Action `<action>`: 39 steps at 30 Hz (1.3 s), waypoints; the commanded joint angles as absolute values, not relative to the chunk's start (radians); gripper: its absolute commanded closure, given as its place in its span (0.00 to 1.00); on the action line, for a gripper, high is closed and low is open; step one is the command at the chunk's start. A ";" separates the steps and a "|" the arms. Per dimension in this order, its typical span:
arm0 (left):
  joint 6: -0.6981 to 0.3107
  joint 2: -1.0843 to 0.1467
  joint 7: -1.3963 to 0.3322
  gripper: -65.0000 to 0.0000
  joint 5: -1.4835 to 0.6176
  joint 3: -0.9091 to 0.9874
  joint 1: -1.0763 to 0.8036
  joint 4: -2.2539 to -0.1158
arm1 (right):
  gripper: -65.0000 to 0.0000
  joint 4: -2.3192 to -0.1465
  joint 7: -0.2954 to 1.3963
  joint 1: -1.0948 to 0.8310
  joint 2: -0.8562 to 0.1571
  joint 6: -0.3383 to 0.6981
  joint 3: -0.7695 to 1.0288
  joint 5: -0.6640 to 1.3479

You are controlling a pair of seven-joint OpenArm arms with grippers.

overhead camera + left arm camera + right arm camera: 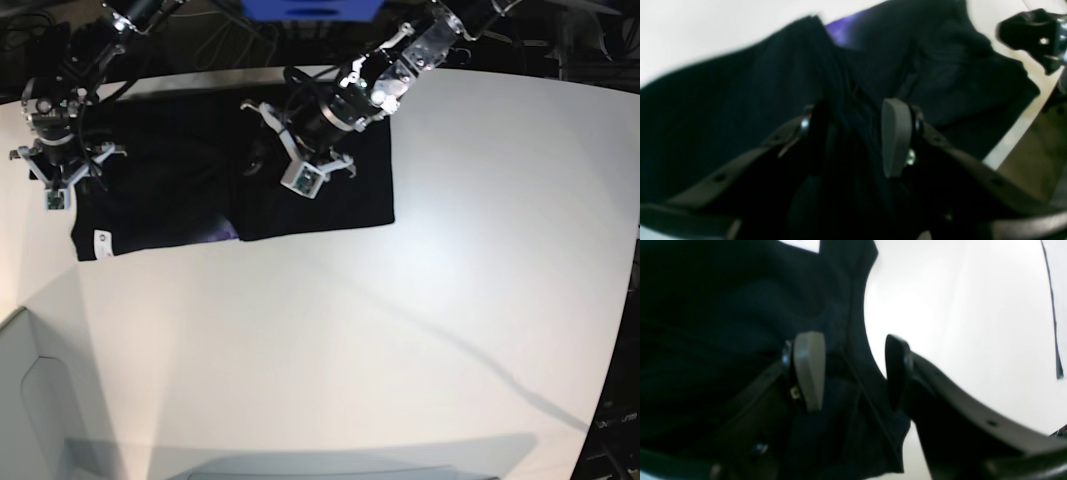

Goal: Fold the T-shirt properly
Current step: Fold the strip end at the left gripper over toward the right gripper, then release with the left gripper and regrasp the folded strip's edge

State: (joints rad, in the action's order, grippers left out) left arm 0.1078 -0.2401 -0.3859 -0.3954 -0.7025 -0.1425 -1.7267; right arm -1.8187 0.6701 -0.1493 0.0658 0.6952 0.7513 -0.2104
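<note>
The black T-shirt lies spread across the far left of the white table, with a small white tag at its near left corner and a sliver of purple print at its near edge. My left gripper is well above the shirt's right half. Its jaws are partly open, with a raised ridge of black cloth below them. My right gripper is at the shirt's left edge, open, its jaws standing either side of the hem.
The table's far edge runs close behind the shirt, with darker floor beyond it. A black piece of arm hardware shows at the top right of the left wrist view. A blue object sits past the table's far edge.
</note>
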 commanded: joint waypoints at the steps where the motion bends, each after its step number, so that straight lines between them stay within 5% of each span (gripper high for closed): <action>1: 0.102 -0.239 -0.371 0.60 -0.403 -0.720 -0.128 -1.736 | 0.54 -1.834 0.651 -0.142 0.053 0.698 0.754 -0.205; 5: 0.102 -0.239 -0.374 0.60 -0.403 -0.753 -0.108 -1.739 | 0.53 -1.833 0.654 -0.110 0.050 0.698 0.773 -0.205; 15: 0.111 -0.348 -0.369 0.60 -0.406 -0.565 -0.154 -1.876 | 0.32 -1.695 0.654 -0.082 0.021 0.698 0.766 -0.202; 27: 0.104 -0.383 -0.367 0.60 -0.406 -0.087 -0.406 -1.937 | 0.32 -1.498 0.650 -0.038 -0.036 0.698 0.776 -0.202; 39: 0.104 -0.275 -0.366 0.60 -0.397 -0.051 -0.427 -1.741 | 0.36 -1.474 0.654 -0.067 -0.019 0.698 0.751 -0.113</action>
State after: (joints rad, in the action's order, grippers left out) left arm 0.1074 -0.2680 -0.3870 -0.3977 -0.0551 -0.4343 -1.7210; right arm -1.4784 0.5877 -0.0597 -0.0235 0.6907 0.7563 -0.0685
